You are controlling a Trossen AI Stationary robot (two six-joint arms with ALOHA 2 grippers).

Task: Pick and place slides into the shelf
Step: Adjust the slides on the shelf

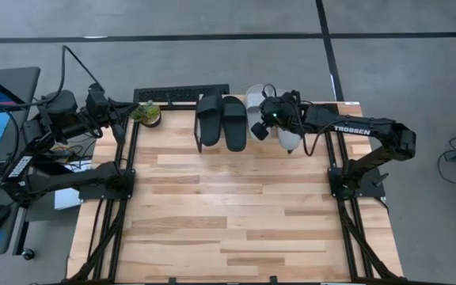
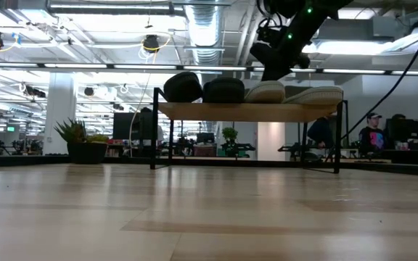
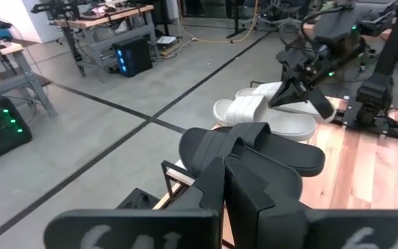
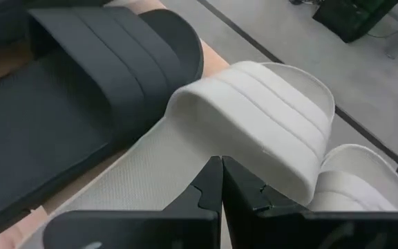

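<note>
Four slides lie side by side on the shelf at the table's far edge, soles on its plank. The two black slides are on the left and the two light grey slides on the right. My right gripper is shut and sits over the footbed of the inner grey slide, just behind its strap. In the low view my right gripper hangs close above that slide. My left gripper is shut and waits off the shelf's left end, left gripper. My right gripper points slanting down from the table's right at the inner grey slide's footbed, behind the strap. Its own shut fingers hide the tips' end, so I cannot tell whether they touch the slide. The slide lies flat on the shelf.
A small potted plant stands at the shelf's left end, beside a dark box beyond the table's edge. The wooden tabletop spreads toward the near edge, between the black frame rails on either side. People sit in the room behind the shelf.
</note>
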